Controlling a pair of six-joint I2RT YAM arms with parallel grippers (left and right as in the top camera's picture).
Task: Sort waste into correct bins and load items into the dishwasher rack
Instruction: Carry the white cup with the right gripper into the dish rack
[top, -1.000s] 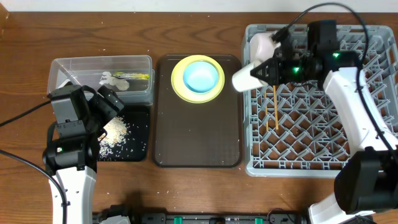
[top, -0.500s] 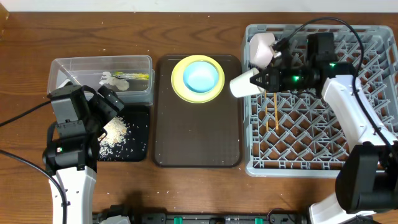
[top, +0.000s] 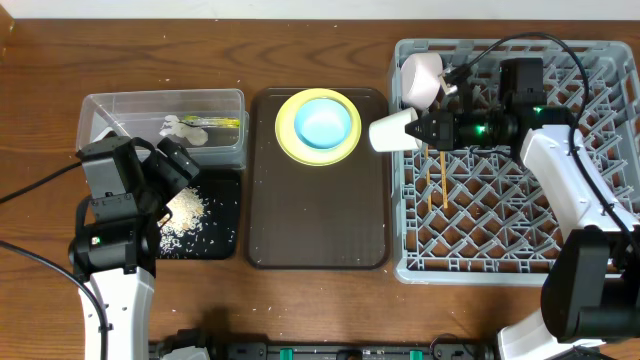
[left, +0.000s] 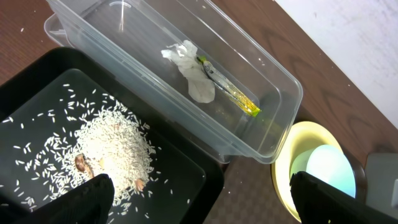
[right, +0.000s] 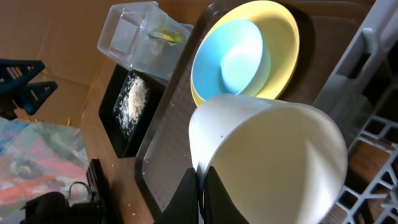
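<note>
**Grey rack partly loaded; white bowl gripped at its left edge**

Wooden desk (top: 320, 40), surveyed from the left.

1. The left pincer (top: 178, 162) hangs over the near corner of the clear tub, where it borders the black tray. The wrist view shows its fingers (left: 93, 193) spread wide with nothing between them.
2. The clear tub (top: 100, 105) stands at the far left. Inside it the crumpled tissue (left: 189, 68) and the snack wrapper (left: 227, 93) lie touching, near the tub's middle.
3. The black tray (top: 225, 190) sits just in front of the tub. It holds a heap of rice scraps (left: 115, 152), with loose grains scattered around the heap. A few small brown bits lie at the heap's edge; what they are cannot be told.
4. The dark brown serving tray (top: 318, 215) occupies the centre. At its far end rests the yellow plate (top: 285, 135), and the light blue bowl (top: 322, 122) sits upright inside the plate.
5. The white bowl (top: 392, 131) is held tipped on its side at the rack's left edge, between the plate and the rack. The right pincer (top: 418, 130) is pinching its rim, one finger inside and one outside. Whether the bowl touches the rack cannot be told.
6. The dishwasher rack (top: 500, 260) fills the right side. The cream cup (top: 420, 75) lies on its side in the far left corner. The chopsticks (top: 438, 175) lie side by side among the pegs, just nearer than the held bowl.
</note>
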